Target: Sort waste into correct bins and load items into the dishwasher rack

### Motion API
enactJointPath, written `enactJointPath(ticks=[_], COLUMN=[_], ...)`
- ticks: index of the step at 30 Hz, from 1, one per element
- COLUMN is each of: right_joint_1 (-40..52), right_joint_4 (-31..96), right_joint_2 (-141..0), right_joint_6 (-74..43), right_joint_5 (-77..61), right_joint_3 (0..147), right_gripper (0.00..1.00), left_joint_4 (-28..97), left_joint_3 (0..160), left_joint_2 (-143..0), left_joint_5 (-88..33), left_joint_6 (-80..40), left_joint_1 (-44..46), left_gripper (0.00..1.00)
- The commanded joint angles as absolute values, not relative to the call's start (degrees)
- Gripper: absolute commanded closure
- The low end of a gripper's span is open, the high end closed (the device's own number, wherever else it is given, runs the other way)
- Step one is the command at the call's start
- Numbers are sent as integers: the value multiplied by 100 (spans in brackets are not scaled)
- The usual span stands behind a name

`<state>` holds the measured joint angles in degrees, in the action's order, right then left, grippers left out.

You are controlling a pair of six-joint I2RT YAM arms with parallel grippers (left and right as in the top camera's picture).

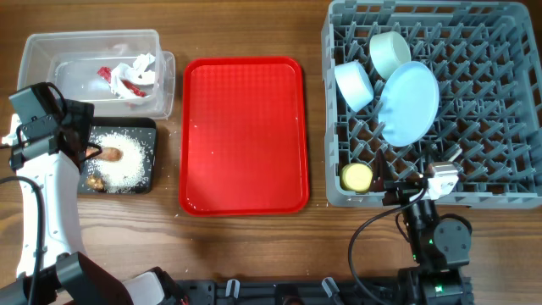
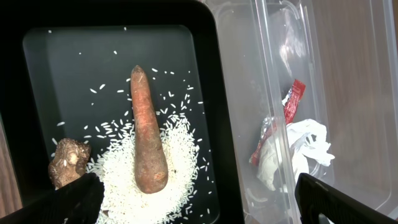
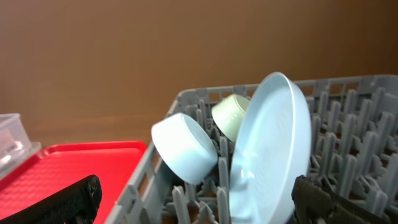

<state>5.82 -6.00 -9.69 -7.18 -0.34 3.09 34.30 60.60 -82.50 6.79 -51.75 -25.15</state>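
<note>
Wooden tabletop, with the red tray (image 1: pixel 244 135) mid-table. Take it as your reference.

Overhead:
- Left of the red tray, far side: the clear tub (image 1: pixel 85 41), with the crumpled wrapper (image 1: pixel 129 74) inside.
- Left of the red tray, near side: the black tray (image 1: pixel 140 124) holding the rice (image 1: pixel 127 165). The carrot stick (image 1: pixel 108 153) lies on the pile and the dark scrap (image 1: pixel 95 180) sits at its edge.
- Right of the red tray: the dishwasher rack (image 1: pixel 508 51). On the rack side nearest the red tray you have the blue bowl (image 1: pixel 354 85), the green bowl (image 1: pixel 389 52) and the plate (image 1: pixel 408 103) standing on edge. The yellow cup (image 1: pixel 356 176) is in the near corner.

Left wrist: the left gripper (image 2: pixel 199 186) hangs over the black tray and the tub, so left of the red tray. Jaws are wide apart with nothing between them. The scrap is just beside the rice and may be touching it; you can't tell from here.

Right wrist: the right gripper (image 3: pixel 196 186) is low at the rack's near wall, with the red tray off to its left. Jaws are spread and empty. The blue bowl is tipped on its side a small gap away from the upright plate, and the green bowl is behind them.
</note>
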Motion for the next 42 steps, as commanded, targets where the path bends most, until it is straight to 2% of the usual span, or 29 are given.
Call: enactJointPath(ticks=[1, 5, 7, 26, 30, 34, 37, 40, 42], right_joint_1=[615, 617, 615, 615, 615, 615, 615, 615, 615], right_joint_4=[-482, -36, -16, -16, -16, -16, -16, -16, -16], right_joint_2=[-572, -19, -16, -108, -108, -108, -108, -108, -108], right_joint_6=[-624, -456, -775, -766, -766, -768, -766, -766, -766], right_joint_5=[113, -130, -432, -434, -434, -434, -434, -434, -434], right_joint_3=[23, 30, 30, 30, 30, 30, 30, 30, 30], right_gripper=[0, 0, 0, 0, 0, 0, 0, 0, 0], left_joint_4=[3411, 3411, 3411, 3632, 3599, 2346, 974, -226, -449], left_joint_3=[6108, 6108, 6108, 6097, 5640, 4233, 2574, 1229, 718], left_joint_2=[-8228, -8228, -8228, -7999, -7146, -5728, -4176, -2816, -1946], left_joint_5=[694, 694, 694, 727, 974, 923, 899, 703, 670], left_joint_6=[-5122, -5124, -5124, -5122, -4781, -4515, -4442, -3597, -3026], left_joint_1=[-2536, -2536, -2536, -2449, -2005, -1564, -1267, -921, -648], left_gripper=[0, 0, 0, 0, 0, 0, 0, 0, 0])
